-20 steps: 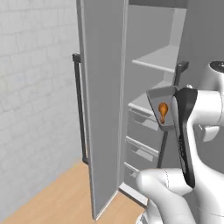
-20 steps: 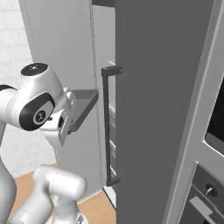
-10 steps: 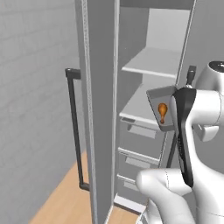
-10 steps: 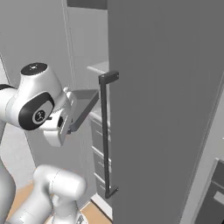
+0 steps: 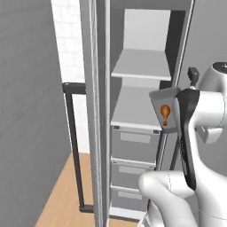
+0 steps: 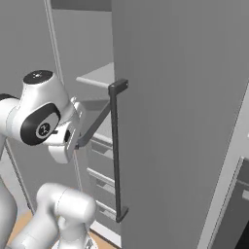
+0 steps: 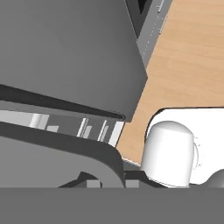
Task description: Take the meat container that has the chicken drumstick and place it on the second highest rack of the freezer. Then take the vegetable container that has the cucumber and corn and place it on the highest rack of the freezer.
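Two pale shelf boards and three grey drawers stand inside the open freezer, ahead of the hand. The hand is clenched on the near edge of the meat container, a flat grey tray that juts out from the fingers toward the freezer opening, clear of any shelf. In the left base view the tray is tilted so that its inner face shows, and the chicken drumstick lies against that face, small and orange-brown, bulbous end up and thin end down, just beyond the hand. From the right base view the same tray shows edge-on as a dark slab rising at a slant away from the hand, its far end going behind the dark bar handle of the freezer door.

Ahead of the hand, the lower shelf board sits at about the height of the held tray and near its far edge; whether they touch cannot be told. Well above the hand and farther in is the highest rack. Below the hand lies the wooden floor.
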